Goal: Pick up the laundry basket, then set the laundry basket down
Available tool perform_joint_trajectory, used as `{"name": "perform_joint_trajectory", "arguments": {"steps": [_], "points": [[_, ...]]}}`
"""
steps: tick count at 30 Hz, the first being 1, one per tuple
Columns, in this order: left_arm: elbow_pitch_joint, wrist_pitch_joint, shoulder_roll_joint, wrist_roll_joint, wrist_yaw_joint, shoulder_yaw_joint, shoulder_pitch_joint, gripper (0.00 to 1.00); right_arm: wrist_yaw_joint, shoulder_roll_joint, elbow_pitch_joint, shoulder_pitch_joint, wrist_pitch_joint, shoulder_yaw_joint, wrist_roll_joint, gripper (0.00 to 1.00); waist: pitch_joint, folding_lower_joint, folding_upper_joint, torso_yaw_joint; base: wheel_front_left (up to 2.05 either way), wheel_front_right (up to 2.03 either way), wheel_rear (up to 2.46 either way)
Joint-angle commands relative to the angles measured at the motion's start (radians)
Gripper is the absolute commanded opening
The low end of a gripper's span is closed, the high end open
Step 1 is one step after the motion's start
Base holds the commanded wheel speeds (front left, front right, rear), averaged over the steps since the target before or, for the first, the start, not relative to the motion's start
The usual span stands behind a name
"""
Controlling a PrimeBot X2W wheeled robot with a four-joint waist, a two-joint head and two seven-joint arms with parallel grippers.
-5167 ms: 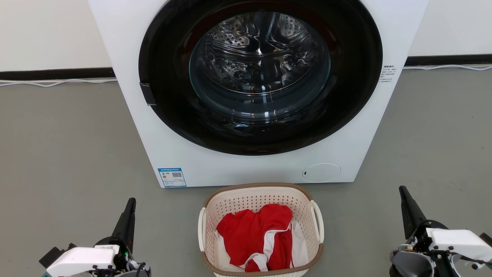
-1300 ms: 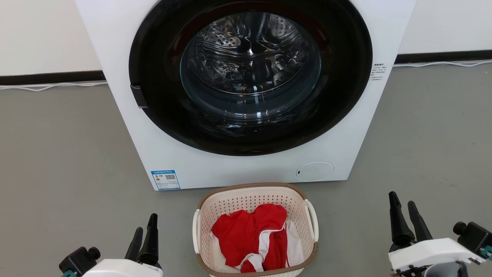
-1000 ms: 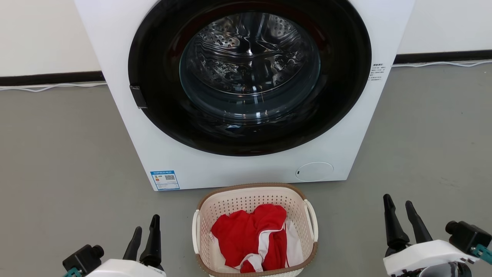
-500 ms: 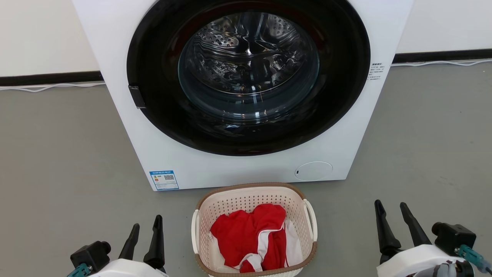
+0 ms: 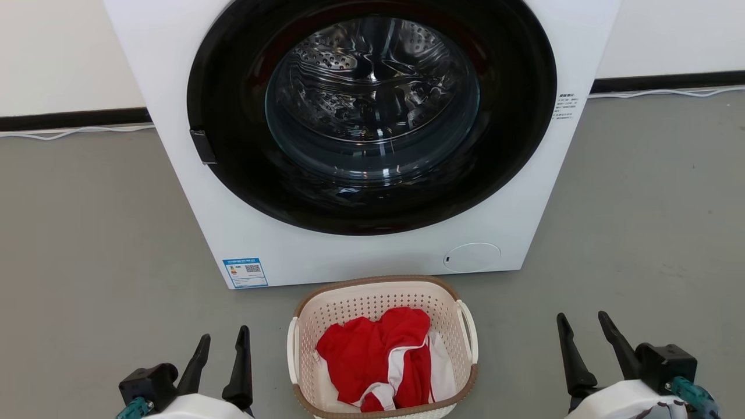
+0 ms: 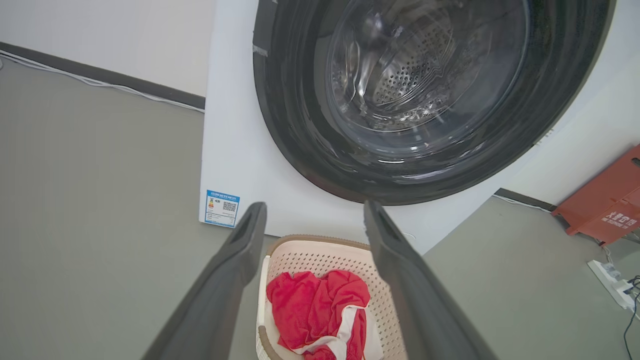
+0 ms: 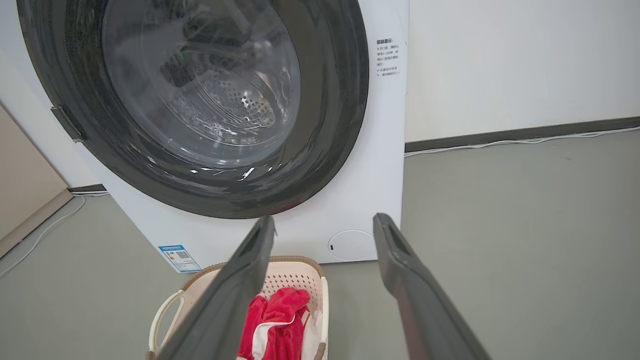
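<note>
The laundry basket (image 5: pixel 372 290), cream-white and perforated with a brown rim and white side loop handles, stands on the grey floor just in front of the washing machine. Red and white clothes lie inside it. My left gripper (image 5: pixel 224 334) is open to the basket's left, apart from it. To the basket's right, my right gripper (image 5: pixel 582 322) is open and farther off. The left wrist view shows the basket (image 6: pixel 330 255) between that gripper's spread fingers (image 6: pixel 235 260). In the right wrist view the basket (image 7: pixel 295 272) lies low left, partly behind a finger (image 7: pixel 240 280).
A white front-loading washing machine (image 5: pixel 244 233) with a round dark glass door stands right behind the basket. White cables run along the black skirting at the wall. A red object (image 6: pixel 607 207) and a power strip (image 6: pixel 612 280) lie on the floor to the machine's right.
Both grippers have turned so their two fingers stand side by side, and have shifted inward toward the basket. The head view has drifted slightly. The basket has not moved.
</note>
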Motion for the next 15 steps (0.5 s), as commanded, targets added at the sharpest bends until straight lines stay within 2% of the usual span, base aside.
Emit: {"name": "perform_joint_trajectory", "arguments": {"steps": [1, 10, 15], "points": [[-0.019, -0.017, 0.011, 0.031, 0.001, 0.023, -0.039, 1.00, 0.007, -0.013, -0.019, -0.025, -0.022, 0.026, -0.033, 1.00, 0.000, 0.0000, -0.0001, -0.001, 0.00, 0.00, 0.00], [-0.007, -0.046, 0.012, 0.138, -0.001, 0.022, -0.033, 1.00, 0.007, -0.012, 0.011, -0.028, -0.050, 0.019, -0.145, 1.00, -0.001, -0.0001, -0.0001, -0.010, 0.00, 0.00, 0.00], [-0.003, -0.046, 0.012, 0.132, -0.006, 0.016, -0.033, 1.00, 0.007, -0.008, 0.019, -0.029, -0.050, 0.005, -0.136, 1.00, -0.003, -0.0001, -0.0001, -0.010, 0.00, 0.00, 0.00]]}}
